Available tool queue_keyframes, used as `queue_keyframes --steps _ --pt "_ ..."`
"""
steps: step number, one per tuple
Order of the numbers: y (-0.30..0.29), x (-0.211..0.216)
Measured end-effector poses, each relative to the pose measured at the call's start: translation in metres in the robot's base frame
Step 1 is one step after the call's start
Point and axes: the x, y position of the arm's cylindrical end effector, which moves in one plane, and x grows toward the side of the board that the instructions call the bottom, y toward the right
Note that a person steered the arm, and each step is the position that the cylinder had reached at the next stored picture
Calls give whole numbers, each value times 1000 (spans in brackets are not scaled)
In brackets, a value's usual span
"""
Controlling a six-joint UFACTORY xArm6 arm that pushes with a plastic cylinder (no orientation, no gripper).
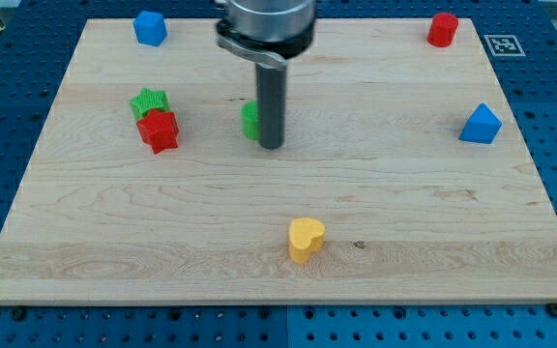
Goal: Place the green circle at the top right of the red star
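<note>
Because the green circle [249, 120] was a small rigid block, it looked light and likely to slide freely on the smooth wooden tabletop [404, 193]; a push low on its right face seemed best. No gripper existed to open or close. My tip [271, 146] touched that side, hiding most of it. It sat toward the top edge, well right of the red star [159, 130].

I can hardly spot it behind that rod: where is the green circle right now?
The green circle sits left of centre in the board's upper half, partly hidden by my tip, which is at its right side; the red star lies further left.
</note>
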Motion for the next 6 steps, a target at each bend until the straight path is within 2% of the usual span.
queue_keyframes --steps 3,4,5,6 --pt "7 -74" --pt "6 -87" --pt "-2 -80" --pt "-36 -73"
